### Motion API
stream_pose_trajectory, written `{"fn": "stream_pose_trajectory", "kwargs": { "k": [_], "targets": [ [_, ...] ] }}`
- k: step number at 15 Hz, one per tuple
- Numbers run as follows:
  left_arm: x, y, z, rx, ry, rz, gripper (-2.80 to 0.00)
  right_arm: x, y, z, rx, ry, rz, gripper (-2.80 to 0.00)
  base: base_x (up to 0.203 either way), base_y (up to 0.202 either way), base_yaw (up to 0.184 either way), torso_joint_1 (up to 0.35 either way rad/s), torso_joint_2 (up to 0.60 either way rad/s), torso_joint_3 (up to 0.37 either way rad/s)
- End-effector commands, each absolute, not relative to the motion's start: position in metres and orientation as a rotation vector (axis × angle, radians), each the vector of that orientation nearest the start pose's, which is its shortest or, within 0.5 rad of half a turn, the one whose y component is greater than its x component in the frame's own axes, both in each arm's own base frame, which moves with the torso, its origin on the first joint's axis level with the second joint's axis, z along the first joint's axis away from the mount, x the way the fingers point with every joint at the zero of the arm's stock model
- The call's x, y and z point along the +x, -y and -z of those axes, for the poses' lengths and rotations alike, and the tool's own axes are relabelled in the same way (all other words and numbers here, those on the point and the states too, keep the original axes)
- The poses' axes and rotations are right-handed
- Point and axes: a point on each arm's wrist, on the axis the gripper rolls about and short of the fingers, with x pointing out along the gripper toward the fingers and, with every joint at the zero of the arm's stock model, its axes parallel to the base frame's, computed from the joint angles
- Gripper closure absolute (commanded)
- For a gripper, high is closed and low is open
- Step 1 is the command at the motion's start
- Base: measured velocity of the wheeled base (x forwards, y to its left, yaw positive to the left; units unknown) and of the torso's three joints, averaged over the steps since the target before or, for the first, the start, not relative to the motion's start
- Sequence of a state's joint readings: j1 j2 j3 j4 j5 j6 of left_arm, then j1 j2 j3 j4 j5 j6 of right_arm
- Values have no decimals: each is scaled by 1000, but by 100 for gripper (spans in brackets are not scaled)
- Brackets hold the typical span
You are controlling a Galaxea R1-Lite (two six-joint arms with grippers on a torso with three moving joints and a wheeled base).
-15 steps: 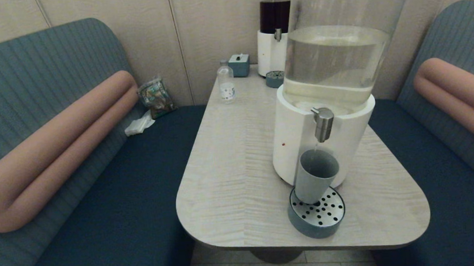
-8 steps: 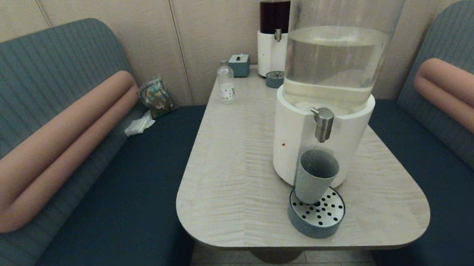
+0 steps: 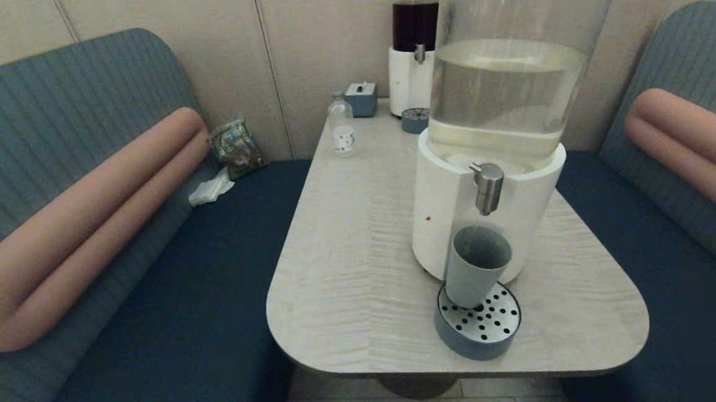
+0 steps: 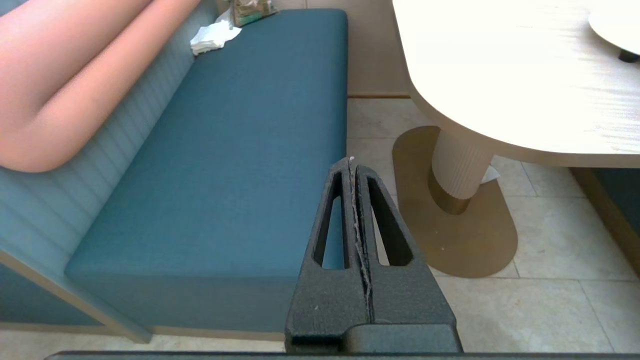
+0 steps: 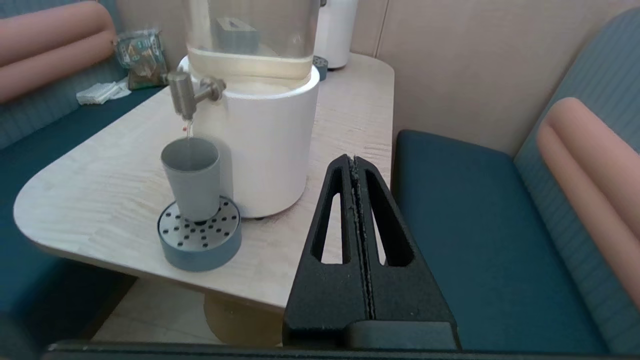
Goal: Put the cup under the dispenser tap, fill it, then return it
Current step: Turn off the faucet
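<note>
A: What can't you make out here?

B: Neither arm shows in the head view. The top of the big dispenser (image 3: pixel 502 124) is cut off by the edge there, and the cup (image 3: pixel 477 266) covers the far part of the drip tray (image 3: pixel 479 331). How full the cup is, I can't tell; a thin thread of liquid runs from the dispenser tap (image 3: pixel 488 187) into it.

A: And the cup itself?

B: Upright on the perforated drip tray, directly below the dispenser tap, on the counter (image 3: pixel 360 238) near its front edge.

A: Where are the jaws?

B: The right gripper (image 5: pixel 354 159) hangs off the counter's edge, over the bench seat (image 5: pixel 465 220), jaws pressed together on nothing, well apart from the cup (image 5: pixel 191 176). The left gripper (image 4: pixel 351 161) is parked low beside the other bench (image 4: pixel 240 150), above the floor, jaws also pressed together; the cup is out of its view.
</note>
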State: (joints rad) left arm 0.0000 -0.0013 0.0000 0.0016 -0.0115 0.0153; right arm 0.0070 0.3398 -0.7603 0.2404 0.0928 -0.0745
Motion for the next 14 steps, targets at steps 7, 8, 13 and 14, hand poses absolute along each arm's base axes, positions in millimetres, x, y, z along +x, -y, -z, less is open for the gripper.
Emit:
{"fn": "stream_pose_trajectory", "kwargs": {
  "k": [7,8,13,14],
  "targets": [
    [-23,0,-75,15,-1,12,0,-64,-2,-213,-77,171,-125,0,0,0,0,0,0,0],
    [-23,0,-75,15,-1,11,0,-59,-2,-220,-72,153,-142,0,0,0,0,0,0,0],
    [-23,0,-75,15,-1,12,0,0,-5,-320,8,83,-314,0,0,0,0,0,0,0],
    [-23,0,-75,15,-1,12,0,15,-7,-344,14,69,-361,0,0,0,0,0,0,0]
  ]
}}
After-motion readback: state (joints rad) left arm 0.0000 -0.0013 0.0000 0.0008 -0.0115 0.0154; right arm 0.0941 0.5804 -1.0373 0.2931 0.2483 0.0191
